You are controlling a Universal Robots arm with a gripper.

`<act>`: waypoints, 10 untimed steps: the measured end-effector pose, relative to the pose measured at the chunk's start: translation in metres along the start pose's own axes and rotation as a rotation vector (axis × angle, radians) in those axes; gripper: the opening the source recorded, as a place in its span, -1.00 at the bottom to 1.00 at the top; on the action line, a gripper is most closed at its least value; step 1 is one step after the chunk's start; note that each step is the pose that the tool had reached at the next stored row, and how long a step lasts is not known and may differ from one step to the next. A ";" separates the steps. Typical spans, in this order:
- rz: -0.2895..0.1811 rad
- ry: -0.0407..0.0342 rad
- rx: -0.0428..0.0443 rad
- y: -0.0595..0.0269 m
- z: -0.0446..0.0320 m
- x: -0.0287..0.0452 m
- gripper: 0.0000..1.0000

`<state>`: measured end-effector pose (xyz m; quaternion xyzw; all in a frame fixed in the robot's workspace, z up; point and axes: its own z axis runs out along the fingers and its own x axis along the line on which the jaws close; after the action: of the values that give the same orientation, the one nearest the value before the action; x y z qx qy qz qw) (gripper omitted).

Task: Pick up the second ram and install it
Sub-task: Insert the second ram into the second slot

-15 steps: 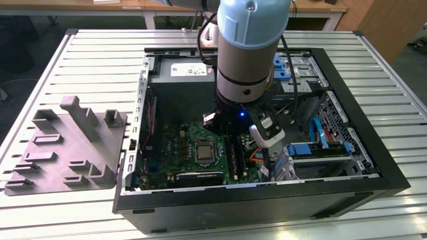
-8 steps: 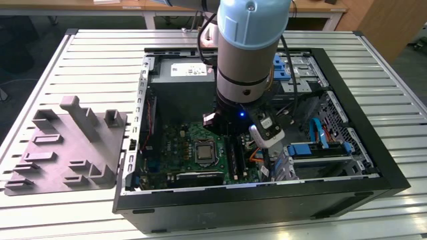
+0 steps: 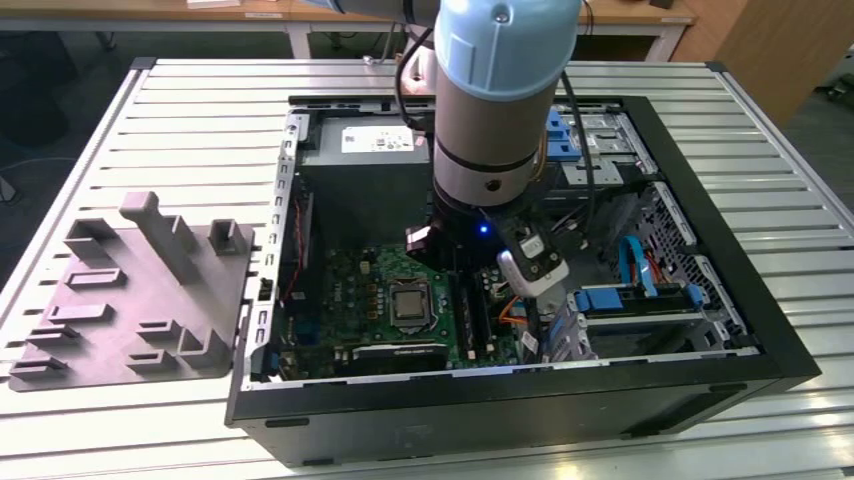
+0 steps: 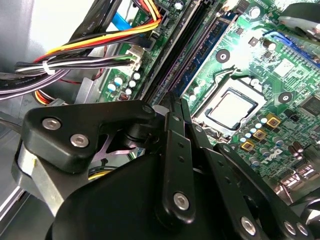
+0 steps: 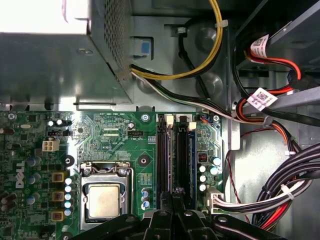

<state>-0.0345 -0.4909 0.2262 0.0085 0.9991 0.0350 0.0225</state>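
We see the robot arm [image 3: 501,100] reaching down into an open black computer box [image 3: 534,415] that lies on a silver slatted surface [image 3: 200,130]. The hand [image 3: 461,280] is low inside the box, over the green board [image 3: 360,290]. In both wrist views the hand [image 5: 173,192] [image 4: 176,102] has its two black fingers [image 4: 172,125] pressed close together. We see no gap between them and nothing held between them. The fingertips point at about the middle of the two long black slots [image 5: 162,160], which run side by side across the green board. In the second wrist view the second ram [image 4: 202,47] is a long, thin, dark blue strip. It stands on its edge along the black slots, on the side nearer the silver square chip [image 4: 232,107]. Its middle is just beside the fingertips, and it runs on both ways, partly hidden by the hand. We cannot tell if the fingers touch it, or if it is pushed all the way down. Bundles of black, red and yellow wires [image 5: 280,195] lie on the other side of the slots. The grey power box [image 5: 45,65] sits past the far end of the slots. On the surface, at the exterior view's left of the computer box, lies a grey plastic holder [image 3: 134,300] with posts that stick up.
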 end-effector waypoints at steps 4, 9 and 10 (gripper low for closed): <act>0.007 -0.0005 0.0004 -0.0001 0.0012 0.0001 -0.77; 0.010 -0.0008 0.0003 -0.0001 0.0021 0.0001 -0.77; 0.010 -0.0008 0.0003 -0.0002 0.0024 0.0001 -0.77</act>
<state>-0.0345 -0.4909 0.2237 0.0136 0.9990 0.0349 0.0228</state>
